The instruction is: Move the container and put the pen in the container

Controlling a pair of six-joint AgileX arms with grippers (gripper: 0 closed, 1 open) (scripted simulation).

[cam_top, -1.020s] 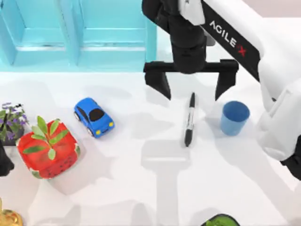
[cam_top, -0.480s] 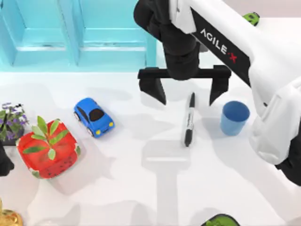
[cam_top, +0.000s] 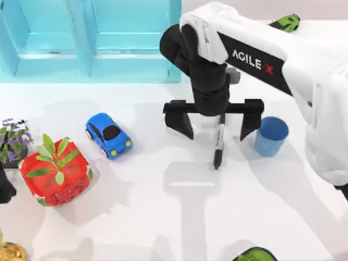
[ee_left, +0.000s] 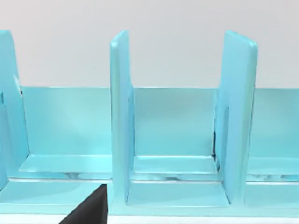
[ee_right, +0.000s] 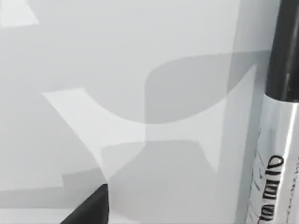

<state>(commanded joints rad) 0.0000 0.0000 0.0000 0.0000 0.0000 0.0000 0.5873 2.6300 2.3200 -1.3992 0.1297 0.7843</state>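
The desk (cam_top: 163, 217) is a smooth white surface, hard and matte, with a glossy cyan rack (cam_top: 89, 41) of upright dividers along its far edge. The right arm reaches in from the right, and its gripper (cam_top: 215, 120) hangs just over the pen with black fingers (cam_top: 182, 122) spread wide apart, one on each side of the barrel. The left gripper (cam_top: 4, 187) is parked at the desk's left edge; I cannot tell its state.

At the left sit a red strawberry bowl (cam_top: 54, 179) and, right of it, a blue car (cam_top: 109, 135).

The cup (cam_top: 271, 136) stands upright, mouth open, just right of the pen: thin plastic, round, slightly tapered. It is probably very light and easily tipped or squeezed, so a gentle hold across the wall suits it.

The pen (cam_top: 218, 145) lies flat near the centre, pointing far to near. It looks stiff, light and slick, apt to roll; the label band (ee_right: 275, 154) at mid-barrel is the balanced place to pinch.
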